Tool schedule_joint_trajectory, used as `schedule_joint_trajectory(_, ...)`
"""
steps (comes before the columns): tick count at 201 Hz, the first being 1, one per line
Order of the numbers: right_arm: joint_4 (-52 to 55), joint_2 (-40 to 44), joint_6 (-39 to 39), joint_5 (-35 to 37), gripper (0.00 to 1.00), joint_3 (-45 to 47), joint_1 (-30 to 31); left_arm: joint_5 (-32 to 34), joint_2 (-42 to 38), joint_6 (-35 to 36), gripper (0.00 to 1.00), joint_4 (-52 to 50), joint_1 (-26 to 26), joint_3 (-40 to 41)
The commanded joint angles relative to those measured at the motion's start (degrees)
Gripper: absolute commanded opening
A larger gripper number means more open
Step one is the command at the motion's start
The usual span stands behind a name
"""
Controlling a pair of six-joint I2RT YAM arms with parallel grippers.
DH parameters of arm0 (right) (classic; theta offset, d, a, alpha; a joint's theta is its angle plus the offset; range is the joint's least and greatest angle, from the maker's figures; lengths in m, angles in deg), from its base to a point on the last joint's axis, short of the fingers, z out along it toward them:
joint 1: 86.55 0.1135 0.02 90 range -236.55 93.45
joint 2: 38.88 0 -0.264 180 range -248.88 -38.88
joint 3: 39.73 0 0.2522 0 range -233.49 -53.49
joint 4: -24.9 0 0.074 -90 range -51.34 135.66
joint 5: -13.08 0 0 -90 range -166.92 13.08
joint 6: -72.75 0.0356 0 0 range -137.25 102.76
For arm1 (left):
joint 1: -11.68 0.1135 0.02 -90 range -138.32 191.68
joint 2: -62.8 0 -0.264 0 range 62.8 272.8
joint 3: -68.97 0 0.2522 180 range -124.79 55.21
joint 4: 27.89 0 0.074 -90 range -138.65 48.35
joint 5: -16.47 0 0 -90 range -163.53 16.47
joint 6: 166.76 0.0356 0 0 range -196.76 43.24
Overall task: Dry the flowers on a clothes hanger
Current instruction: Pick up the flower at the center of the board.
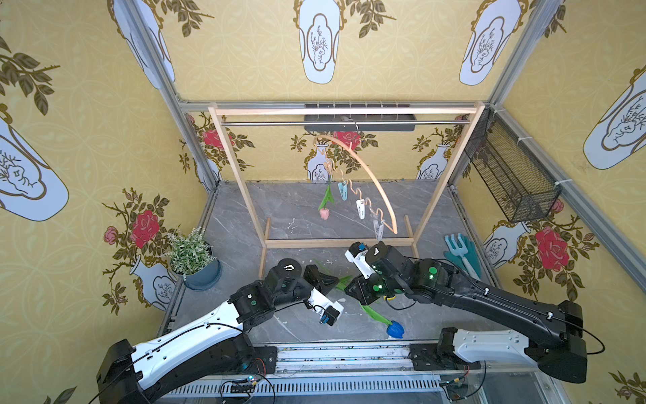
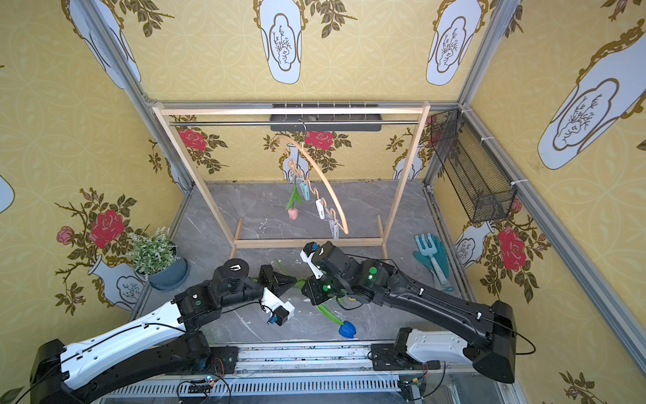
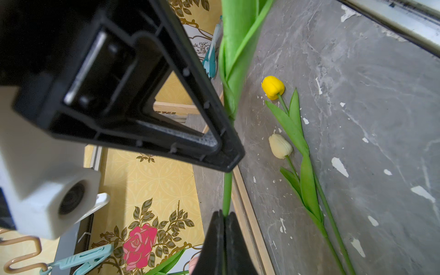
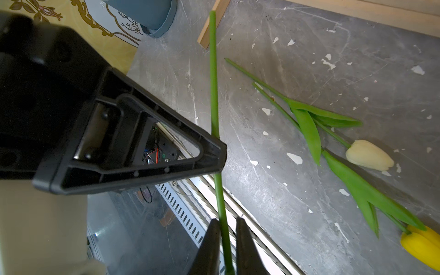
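The blue flower (image 1: 395,329) (image 2: 347,329) is held off the floor, its green stem (image 3: 227,188) running between both grippers. My left gripper (image 3: 225,215) (image 1: 337,280) is shut on the stem. My right gripper (image 4: 226,222) (image 1: 346,288) is around the same stem (image 4: 215,95) a little nearer the head, its fingers slightly open. The yellow flower (image 3: 273,87) (image 4: 421,245) and cream flower (image 3: 280,145) (image 4: 367,154) lie on the grey floor. The pink flower (image 1: 324,213) (image 2: 293,213) hangs head down from the clothes hanger (image 1: 367,168) (image 2: 321,175), beside three bare pegs (image 1: 360,208).
The hanger hooks on the rail of a wooden rack (image 1: 342,111), whose base bar crosses just behind the grippers. A potted plant (image 1: 192,255) stands at the left. A garden fork and glove (image 1: 461,255) lie at the right, under a wire basket (image 1: 510,175) on the wall.
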Motion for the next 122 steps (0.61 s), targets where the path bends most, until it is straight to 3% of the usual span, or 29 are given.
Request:
schedule_joint_trajectory(1, -1.9, 0.1, -0.2, 0.8, 0.0, 0.0, 0.1, -0.4, 0.1, 0.3, 0.0, -0.1, 0.1, -0.1)
schedule_joint_trajectory(36, -2.1, 0.0, -0.1, 1.3, 0.0, 0.1, 0.1, 0.5, 0.1, -2.1, 0.01, 4.2, 0.0, 0.5)
schedule_joint_trajectory(50, -2.2, 0.6, 0.2, 2.3, 0.0, 0.5, 0.1, 2.9, 0.0, -6.5, 0.39, 10.5, 0.1, 1.3)
schedule_joint_trajectory(54, -2.2, 0.8, 0.3, 2.8, 0.0, 0.8, 0.1, 3.8, 0.1, -8.3, 0.63, 12.6, 0.2, 1.5)
schedule_joint_trajectory(57, -2.2, 1.1, 0.5, 3.2, 0.0, 1.0, 0.1, 4.7, 0.2, -9.7, 0.93, 14.0, 0.3, 1.5)
schedule_joint_trajectory(60, -2.2, 1.3, 0.7, 3.8, 0.0, 1.2, 0.1, 5.8, 0.3, -11.3, 0.99, 15.5, 0.4, 1.5)
schedule_joint_trajectory(82, -2.4, 3.7, 2.6, 7.7, 0.0, 3.6, 0.1, 14.6, 1.0, -24.7, 1.0, 21.3, 0.7, -0.2)
schedule_joint_trajectory(122, -4.6, 8.0, 7.3, 10.7, 0.0, 11.6, 0.2, 25.7, 0.3, -56.7, 1.0, 14.4, 5.9, -9.9)
